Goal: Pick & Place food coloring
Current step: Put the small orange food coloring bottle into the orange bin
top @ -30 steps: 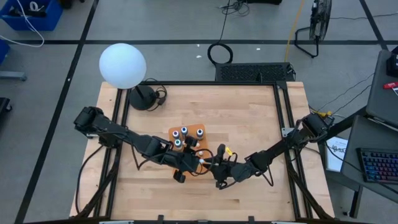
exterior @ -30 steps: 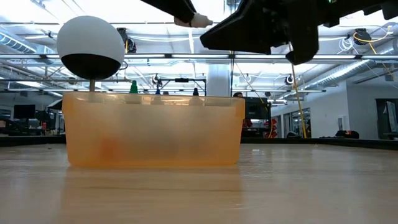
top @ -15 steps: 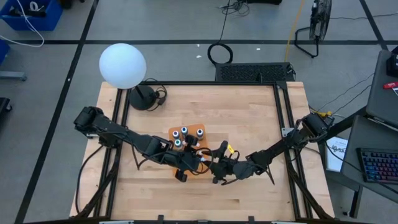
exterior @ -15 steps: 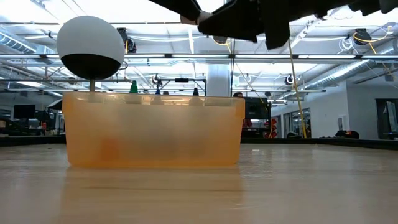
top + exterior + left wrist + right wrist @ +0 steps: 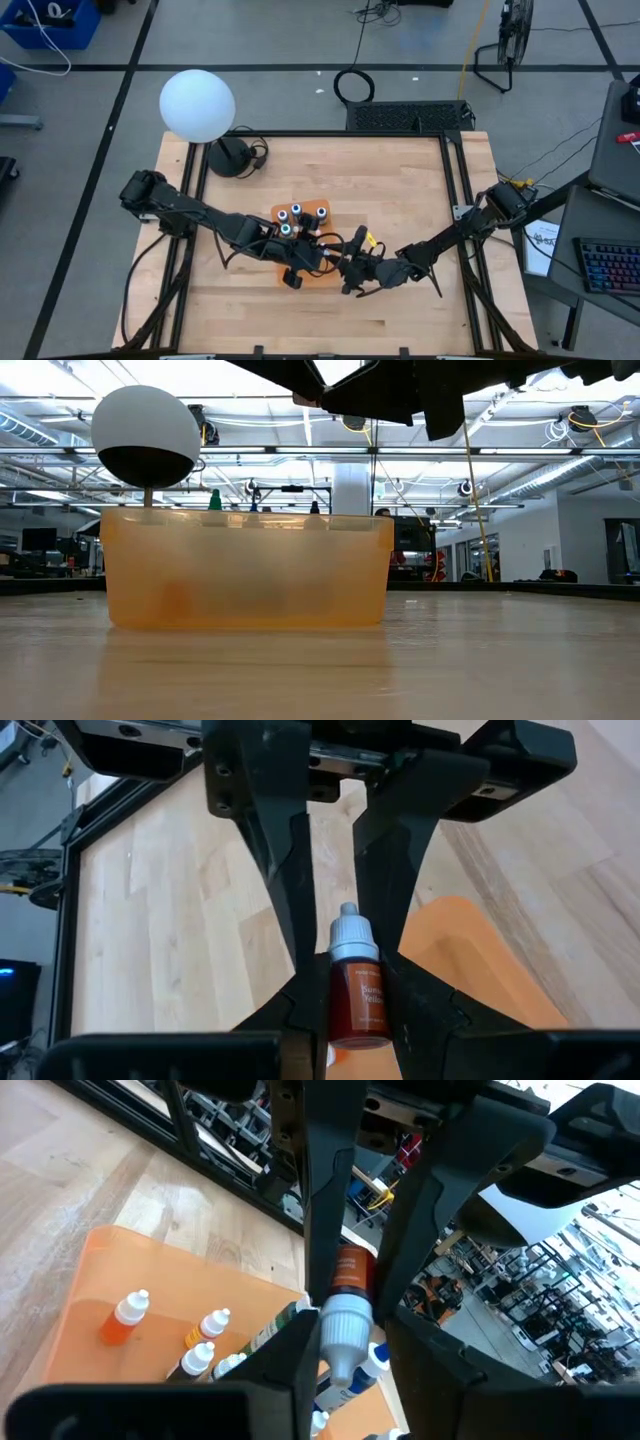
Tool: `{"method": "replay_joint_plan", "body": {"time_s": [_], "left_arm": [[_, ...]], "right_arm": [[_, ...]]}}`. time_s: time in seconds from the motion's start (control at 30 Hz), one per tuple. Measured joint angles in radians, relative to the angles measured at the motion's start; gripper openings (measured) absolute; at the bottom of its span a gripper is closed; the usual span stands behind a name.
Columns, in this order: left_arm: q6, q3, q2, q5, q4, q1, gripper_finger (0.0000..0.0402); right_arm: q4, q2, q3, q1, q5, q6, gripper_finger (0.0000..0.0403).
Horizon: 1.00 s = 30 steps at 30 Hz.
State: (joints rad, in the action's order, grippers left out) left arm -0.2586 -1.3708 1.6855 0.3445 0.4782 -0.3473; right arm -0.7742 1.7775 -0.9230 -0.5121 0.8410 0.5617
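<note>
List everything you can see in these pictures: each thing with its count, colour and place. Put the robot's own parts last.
Round white globe lamp: one, white on a black base, table's far left corner.
Translucent orange plastic tub: one, orange, table's middle.
Small pale-capped food coloring bottles: at least four, standing in the tub.
Dark red food coloring bottle with a grey cap: one, held above the tub.
Light wooden table: one, black-framed.
Black keyboard: one, on a desk right of the table.
Left gripper: black, shut on the dark red bottle, above the tub.
Right gripper: black, at that bottle's capped end.
</note>
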Motion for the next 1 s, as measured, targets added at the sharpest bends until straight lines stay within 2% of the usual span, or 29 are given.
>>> {"method": "replay_joint_plan", "body": {"time_s": [0.23, 0.47, 0.63, 0.9, 1.0], "left_arm": [[0.006, 0.000, 0.000, 0.005, -0.006, 0.000, 0.0083], [0.010, 0.000, 0.000, 0.004, -0.008, 0.000, 0.0083], [0.136, 0.000, 0.000, -0.004, 0.000, 0.000, 0.0083], [0.115, -0.001, 0.000, -0.003, -0.006, 0.000, 0.0084], [0.125, -0.001, 0.000, -0.003, -0.007, 0.000, 0.0098]], "right_arm": [[0.003, 0.000, 0.002, 0.000, 0.010, 0.001, 0.0042], [0.002, 0.000, 0.002, -0.002, 0.010, 0.030, 0.0041], [0.003, 0.000, 0.002, -0.001, -0.005, 0.032, 0.0041], [0.002, 0.000, 0.002, -0.002, -0.004, 0.030, 0.0041], [0.002, 0.000, 0.002, -0.002, -0.005, 0.031, 0.0041]]}}
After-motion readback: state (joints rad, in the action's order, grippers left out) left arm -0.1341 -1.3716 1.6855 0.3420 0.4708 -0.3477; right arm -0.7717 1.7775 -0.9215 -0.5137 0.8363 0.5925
